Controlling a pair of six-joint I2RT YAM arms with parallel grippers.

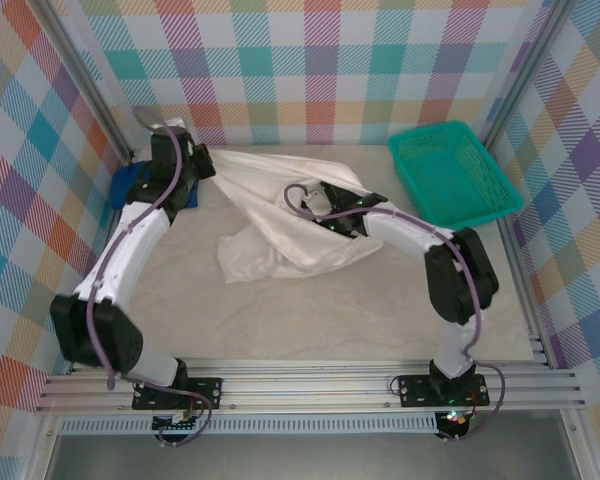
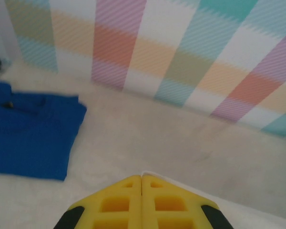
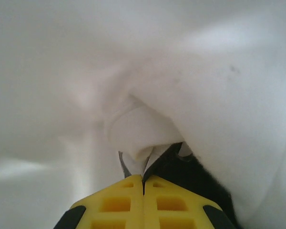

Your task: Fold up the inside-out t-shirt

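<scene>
Pinching limp, light cotton just ahead of its tips, my right claw (image 3: 143, 177) held the inside-out t-shirt (image 3: 133, 71); my left claw (image 2: 142, 176) was shut; hems likely gripped best.

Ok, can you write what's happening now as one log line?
left gripper: shut at t-shirt edge | right gripper: shut on t-shirt middle | t-shirt: crumpled, unfolded
</scene>
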